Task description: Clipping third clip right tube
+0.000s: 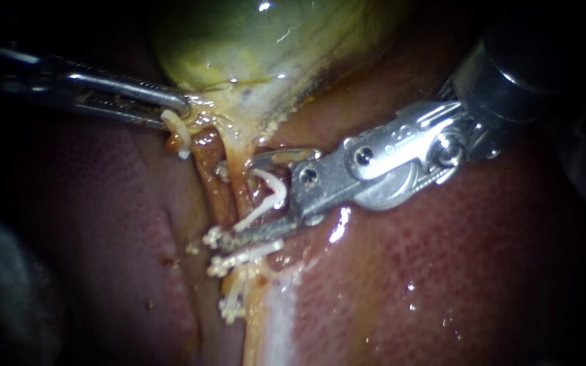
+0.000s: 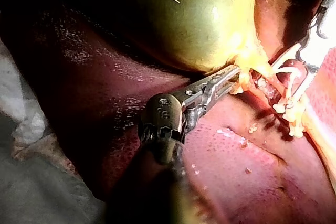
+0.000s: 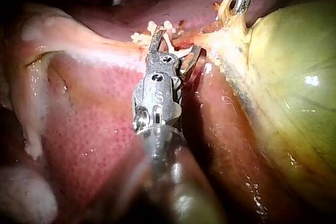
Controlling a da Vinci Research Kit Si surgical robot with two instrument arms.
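Observation:
Under the yellow-green gallbladder [image 1: 252, 41], two brownish tubes run down over the liver [image 1: 442, 271]. My right instrument [image 1: 228, 203] comes in from the upper right. Its jaws stand wide apart, straddle the right tube [image 1: 240, 186] and carry an open white clip [image 1: 270, 194] between them. Two white clips [image 1: 245, 256] sit across the tubes just below, the lower one [image 1: 232, 301] further down. My left instrument [image 1: 181, 112] is shut on yellowish tissue at the gallbladder's neck, with another white clip [image 1: 178, 135] beside it. The right wrist view shows my right instrument [image 3: 177, 43] around the tube.
The left tube [image 1: 208, 176] lies close beside the right one. A pale whitish band [image 1: 276, 318] runs down the liver below the clips. In the left wrist view, my left instrument [image 2: 233, 72] pulls at the gallbladder [image 2: 194, 19], and white gauze [image 2: 21, 119] lies alongside its shaft.

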